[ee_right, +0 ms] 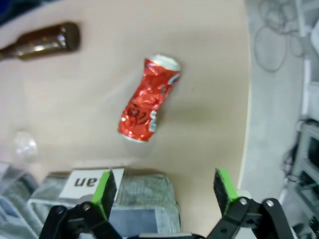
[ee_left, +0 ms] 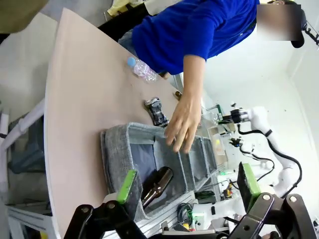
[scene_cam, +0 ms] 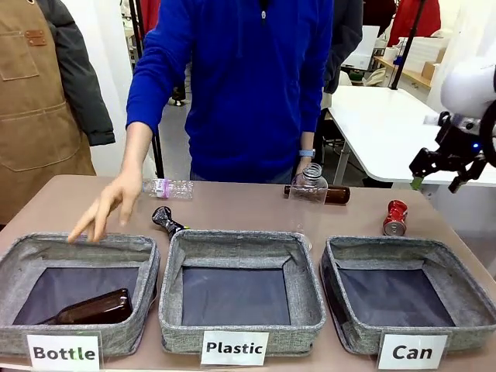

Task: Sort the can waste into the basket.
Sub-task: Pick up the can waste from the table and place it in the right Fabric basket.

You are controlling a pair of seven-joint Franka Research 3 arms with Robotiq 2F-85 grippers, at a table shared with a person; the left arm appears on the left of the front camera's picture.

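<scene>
A crushed red can [scene_cam: 395, 218] lies on the table just behind the grey basket labelled "Can" [scene_cam: 387, 246]. My right gripper [scene_cam: 438, 182] hangs open in the air above and to the right of it. In the right wrist view the red can [ee_right: 148, 99] lies ahead of the open gripper [ee_right: 164, 188], beyond the basket's corner [ee_right: 144, 191]. A dark crushed can [scene_cam: 166, 220] lies behind the gap between the "Bottle" and "Plastic" bins. My left gripper [ee_left: 188, 183] is open high over the table's left end, with the dark can [ee_left: 157, 110] far ahead.
A person's hand [scene_cam: 105, 209] hovers over the "Bottle" bin [scene_cam: 77, 248], which holds a brown bottle [scene_cam: 93, 308]. The "Plastic" bin [scene_cam: 240, 242] stands in the middle. Clear plastic bottles [scene_cam: 167, 188] [scene_cam: 310, 184] and a brown bottle [scene_cam: 329, 194] lie at the table's back.
</scene>
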